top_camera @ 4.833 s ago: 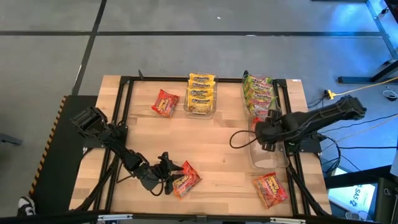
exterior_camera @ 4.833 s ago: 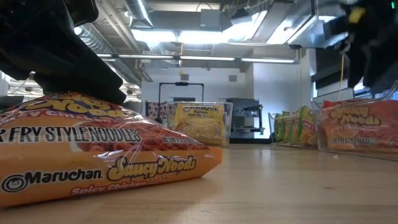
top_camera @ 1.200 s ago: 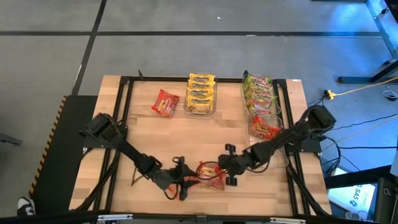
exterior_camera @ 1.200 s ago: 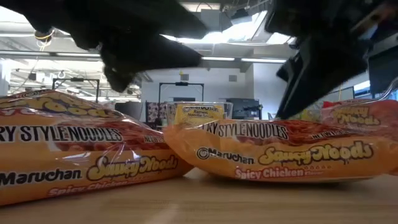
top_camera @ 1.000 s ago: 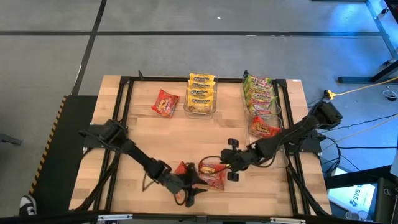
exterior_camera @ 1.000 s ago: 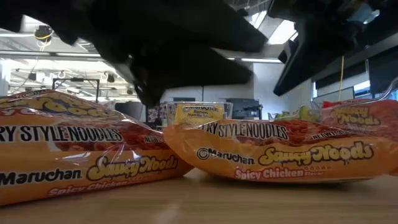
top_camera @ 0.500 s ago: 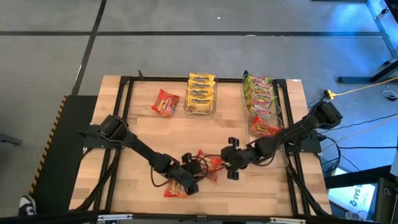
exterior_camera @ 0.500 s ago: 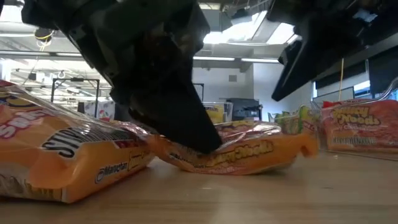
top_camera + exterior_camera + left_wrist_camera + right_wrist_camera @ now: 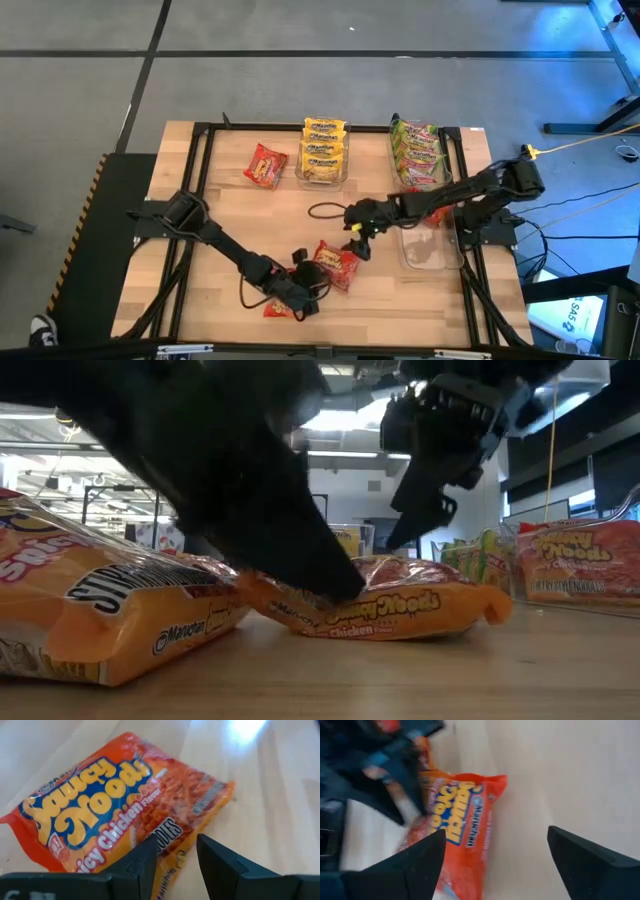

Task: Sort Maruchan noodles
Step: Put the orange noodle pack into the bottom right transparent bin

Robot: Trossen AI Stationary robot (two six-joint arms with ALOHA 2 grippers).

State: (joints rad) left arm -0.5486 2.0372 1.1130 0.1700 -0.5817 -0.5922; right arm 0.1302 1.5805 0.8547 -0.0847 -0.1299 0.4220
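- From the high view you see the table [image 9: 400,300] with three bins at the far side: yellow packs [image 9: 323,150] in the middle one, green packs [image 9: 417,148] in the right one, and a third bin [image 9: 425,250] nearer you on the right that looks nearly bare. One red pack [image 9: 265,166] lies loose left of the yellow bin. The left gripper [image 9: 308,278] sits low at the front, its tips at a red pack [image 9: 338,264]; another red pack [image 9: 278,307] shows just under that arm. The right gripper [image 9: 358,238] hangs just beyond the front pack, apart from it
- From the low view the near pack [image 9: 120,620] fills the left side and the front pack [image 9: 400,610] lies flat on the wood behind it, the dark left arm crossing over both. The right gripper [image 9: 425,510] is up off the pack, fingers spread
- From the left wrist view the left fingers [image 9: 145,865] stand half apart with the pack's [image 9: 115,815] edge between them; you cannot tell whether they pinch it
- From the right wrist view the right fingers [image 9: 420,865] are wide apart and hold nothing; the pack [image 9: 455,845] lies ahead on the table
- My read: you are mid-sort on the reds, with three loose. Next you need one firm grip on the front pack, then a carry to the near right bin; clear the other arm first
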